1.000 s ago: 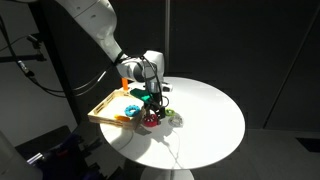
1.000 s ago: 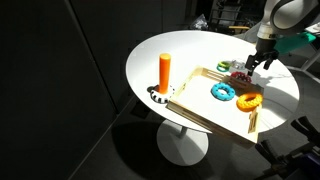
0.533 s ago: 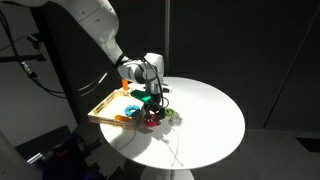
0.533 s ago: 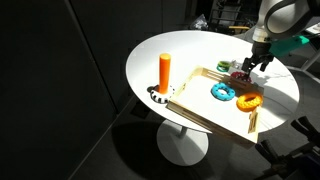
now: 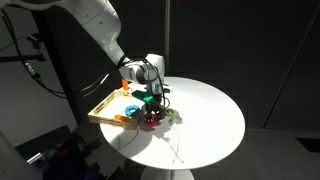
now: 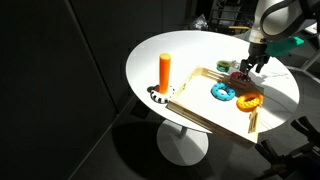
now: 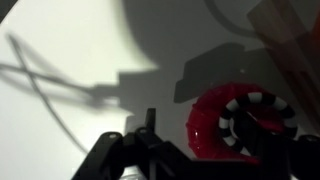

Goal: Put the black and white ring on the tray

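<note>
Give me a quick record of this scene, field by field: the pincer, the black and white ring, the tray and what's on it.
pincer: low by the red ring; jaws mostly open, unclear whether closing
black and white ring: on top of the red ring, off the tray
tray: holds the blue ring and orange ring
task: not yet done

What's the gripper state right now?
Gripper: mostly open; cannot tell whether it is closing. It is low beside the red ring.
</note>
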### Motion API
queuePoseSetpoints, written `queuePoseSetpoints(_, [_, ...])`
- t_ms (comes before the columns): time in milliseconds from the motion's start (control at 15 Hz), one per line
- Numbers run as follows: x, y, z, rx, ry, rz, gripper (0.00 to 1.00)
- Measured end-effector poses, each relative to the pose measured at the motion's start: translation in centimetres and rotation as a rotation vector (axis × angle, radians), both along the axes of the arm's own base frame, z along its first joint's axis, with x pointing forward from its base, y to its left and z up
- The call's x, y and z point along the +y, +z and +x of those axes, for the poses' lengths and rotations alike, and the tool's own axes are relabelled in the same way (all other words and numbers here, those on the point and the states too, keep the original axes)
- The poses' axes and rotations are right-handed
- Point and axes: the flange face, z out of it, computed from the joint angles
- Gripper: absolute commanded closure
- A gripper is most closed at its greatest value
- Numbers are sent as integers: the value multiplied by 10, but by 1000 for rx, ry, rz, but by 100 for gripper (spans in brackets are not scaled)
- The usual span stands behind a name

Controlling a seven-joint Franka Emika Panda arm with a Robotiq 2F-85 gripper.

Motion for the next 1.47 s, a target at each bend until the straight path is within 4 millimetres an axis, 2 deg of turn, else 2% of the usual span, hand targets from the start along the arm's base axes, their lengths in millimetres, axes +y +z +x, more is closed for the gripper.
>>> queuePoseSetpoints(67, [0, -1, 0, 1, 0, 0, 58])
queuePoseSetpoints(200, [0, -2, 0, 3, 0, 0, 63])
queuePoseSetpoints(333, [0, -3, 0, 3, 0, 0, 88])
queuePoseSetpoints(400, [0, -3, 0, 4, 0, 0, 88])
queuePoseSetpoints(533, [0, -3, 1, 2, 0, -1, 98])
queuePoseSetpoints(1067, [0, 11, 13, -29, 2, -4, 95])
queuePoseSetpoints(1467, [16, 57, 33, -114, 26, 2, 95])
